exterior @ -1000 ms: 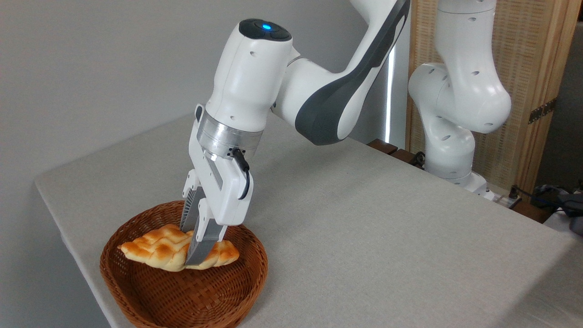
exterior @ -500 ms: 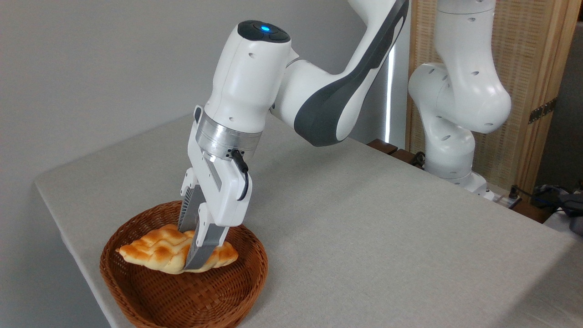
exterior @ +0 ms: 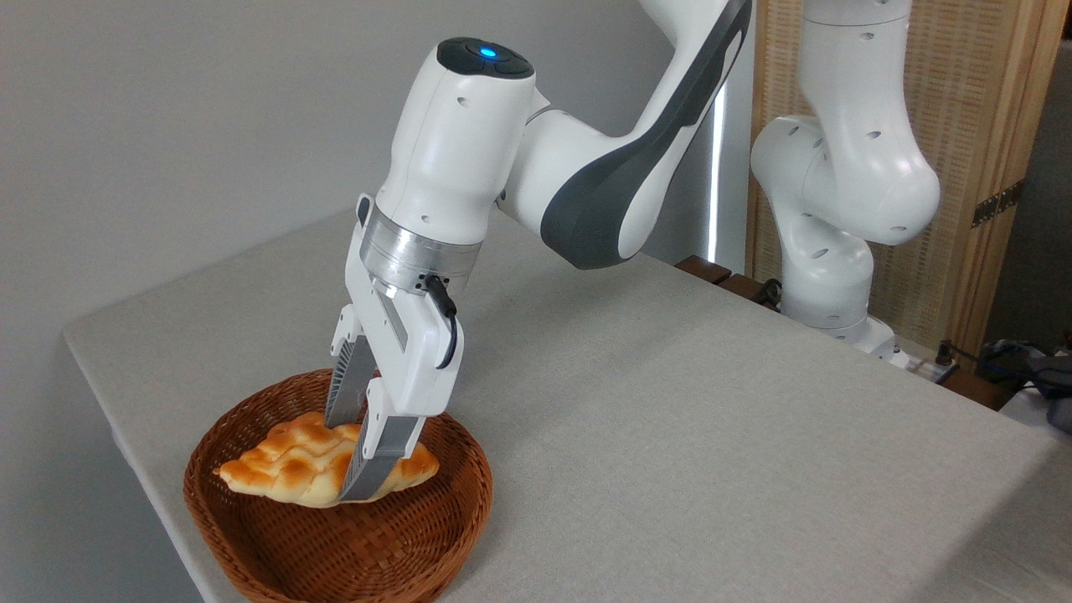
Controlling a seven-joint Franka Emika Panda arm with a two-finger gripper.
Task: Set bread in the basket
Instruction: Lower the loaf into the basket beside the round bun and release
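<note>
A braided golden-brown bread [exterior: 276, 465] lies lengthwise in the back half of the brown wicker basket [exterior: 456, 511] at the table's near left corner. My gripper [exterior: 335, 462] reaches down into the basket and is shut on the bread, one grey finger behind the loaf and one in front, near its right end. The loaf's left tip tilts down towards the basket floor. I cannot tell whether its underside touches the weave.
The basket stands close to the left and front edges of the grey table [exterior: 670, 402]. The arm's base [exterior: 829, 285] stands at the back right, in front of a wooden screen [exterior: 963, 126]. Cables [exterior: 1005, 360] lie off the table's right side.
My gripper has opened around the bread. The loaf has sunk a little deeper into the basket, its left tip dropping.
</note>
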